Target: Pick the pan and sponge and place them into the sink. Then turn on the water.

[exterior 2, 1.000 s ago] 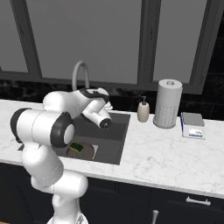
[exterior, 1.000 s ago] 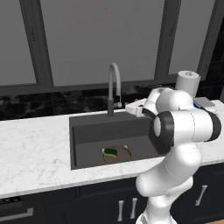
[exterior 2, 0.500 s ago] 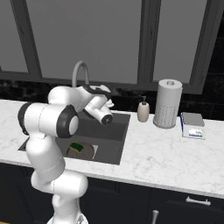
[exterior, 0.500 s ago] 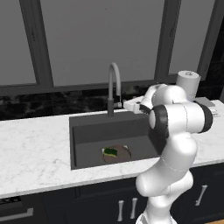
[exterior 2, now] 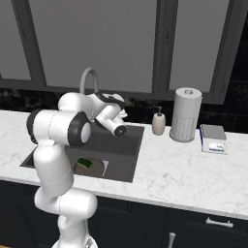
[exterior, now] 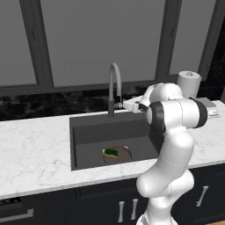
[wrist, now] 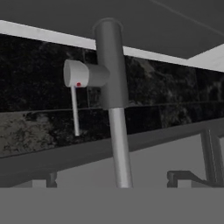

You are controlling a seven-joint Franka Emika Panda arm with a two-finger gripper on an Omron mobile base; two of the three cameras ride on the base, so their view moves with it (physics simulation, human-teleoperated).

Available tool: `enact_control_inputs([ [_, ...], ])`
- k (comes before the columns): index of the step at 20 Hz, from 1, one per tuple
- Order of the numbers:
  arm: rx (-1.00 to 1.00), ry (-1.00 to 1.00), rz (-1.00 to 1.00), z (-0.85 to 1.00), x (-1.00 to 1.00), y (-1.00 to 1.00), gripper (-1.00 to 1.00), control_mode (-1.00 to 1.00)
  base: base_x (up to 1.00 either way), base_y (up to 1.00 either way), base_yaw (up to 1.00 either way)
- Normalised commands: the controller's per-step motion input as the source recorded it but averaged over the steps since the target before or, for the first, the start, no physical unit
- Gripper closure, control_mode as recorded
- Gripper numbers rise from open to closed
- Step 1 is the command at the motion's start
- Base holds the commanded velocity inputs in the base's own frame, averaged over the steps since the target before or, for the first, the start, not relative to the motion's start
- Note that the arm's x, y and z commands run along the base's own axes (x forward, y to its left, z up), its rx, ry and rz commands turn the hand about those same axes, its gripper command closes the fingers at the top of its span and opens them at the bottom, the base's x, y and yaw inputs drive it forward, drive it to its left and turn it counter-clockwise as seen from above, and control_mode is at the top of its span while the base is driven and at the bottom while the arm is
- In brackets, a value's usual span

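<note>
The pan (exterior: 119,155) lies at the bottom of the sink (exterior: 88,132), with the green sponge (exterior: 110,152) resting on its left part. The right base view shows the same pan (exterior 2: 93,168) and sponge (exterior 2: 85,162) in the sink (exterior 2: 128,160). No water runs from the gooseneck faucet (exterior: 115,81). My gripper (exterior: 125,104) is level with the faucet's dark base, just right of it. In the hand view, which is rolled, the faucet (wrist: 111,65) and its side lever (wrist: 75,109) are close ahead. My gripper (wrist: 116,179) is open and holds nothing.
White marble counter (exterior: 35,149) flanks the sink. On its right side stand a soap-pump bottle (exterior 2: 158,122), a paper towel roll (exterior 2: 186,115) and a small box (exterior 2: 213,139). A dark backsplash and window frames rise behind the faucet.
My hand has swung left, closer to the faucet's base. The pan and sponge have stayed where they were in the sink.
</note>
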Motion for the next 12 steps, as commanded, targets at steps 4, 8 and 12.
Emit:
enact_control_inputs([
  [4, 0.00, -0.01, 0.00, -0.21, 0.18, 0.00, -1.00, -1.00, 0.00, 0.00, 0.00],
  [8, 0.00, 0.00, 0.00, -0.19, 0.22, 0.00, -1.00, -1.00, 0.00, 0.00, 0.00],
  [12, 0.00, -0.01, 0.00, -0.04, 0.22, 0.00, -1.00, -1.00, 0.00, 0.00, 0.00],
])
